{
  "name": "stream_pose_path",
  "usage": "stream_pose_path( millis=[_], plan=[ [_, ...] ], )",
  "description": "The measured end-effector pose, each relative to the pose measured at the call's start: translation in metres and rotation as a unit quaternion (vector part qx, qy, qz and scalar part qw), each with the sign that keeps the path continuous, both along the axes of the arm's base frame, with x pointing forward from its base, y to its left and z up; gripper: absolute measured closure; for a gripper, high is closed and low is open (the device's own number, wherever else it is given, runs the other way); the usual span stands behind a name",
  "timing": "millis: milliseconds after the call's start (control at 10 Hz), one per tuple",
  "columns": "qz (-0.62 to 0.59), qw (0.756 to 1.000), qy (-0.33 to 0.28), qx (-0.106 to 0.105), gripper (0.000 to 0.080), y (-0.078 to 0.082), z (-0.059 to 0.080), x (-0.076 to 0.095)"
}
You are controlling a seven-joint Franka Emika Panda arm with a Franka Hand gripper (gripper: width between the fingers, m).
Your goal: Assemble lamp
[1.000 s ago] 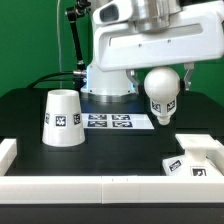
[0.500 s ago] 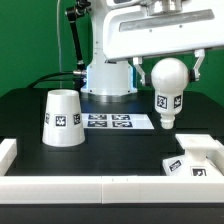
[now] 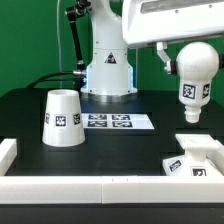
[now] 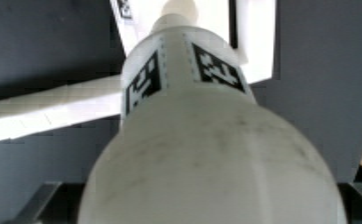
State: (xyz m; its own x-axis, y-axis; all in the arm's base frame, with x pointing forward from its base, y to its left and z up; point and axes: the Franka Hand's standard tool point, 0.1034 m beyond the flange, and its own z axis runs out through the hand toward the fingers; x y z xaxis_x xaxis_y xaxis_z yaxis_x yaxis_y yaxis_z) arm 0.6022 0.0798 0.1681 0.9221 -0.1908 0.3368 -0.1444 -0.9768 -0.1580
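Note:
My gripper (image 3: 195,62) is shut on the white round-headed bulb (image 3: 196,75) and holds it in the air, stem down, above the square lamp base (image 3: 195,158) at the exterior view's right. The bulb's tag faces the camera. In the wrist view the bulb (image 4: 187,130) fills the frame, with its stem pointing away. The dark fingers (image 4: 45,205) show only as slivers at its sides. The tapered cone shade (image 3: 61,117) stands wide end down on the black table at the exterior view's left.
The marker board (image 3: 118,121) lies flat in the middle of the table, in front of the white robot pedestal (image 3: 108,70). A white raised border (image 3: 90,186) runs along the front edge, with a block (image 3: 7,153) at the left corner.
My gripper has carried the bulb up and toward the exterior view's right, from above the marker board's right end to above the base. The shade and the base have not moved.

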Motion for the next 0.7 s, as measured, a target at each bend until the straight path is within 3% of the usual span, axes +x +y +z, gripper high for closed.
stream_pose_path(
  millis=[200, 300, 400, 700],
  plan=[
    [-0.001, 1.000, -0.003, 0.000, 0.0220, 0.001, -0.004, -0.003],
    [0.002, 0.999, -0.032, -0.004, 0.0220, 0.009, -0.009, -0.008],
    [0.010, 1.000, -0.020, -0.004, 0.0220, 0.017, -0.015, -0.013],
    [0.030, 0.998, -0.045, -0.015, 0.0220, 0.018, -0.021, -0.005]
  ],
)
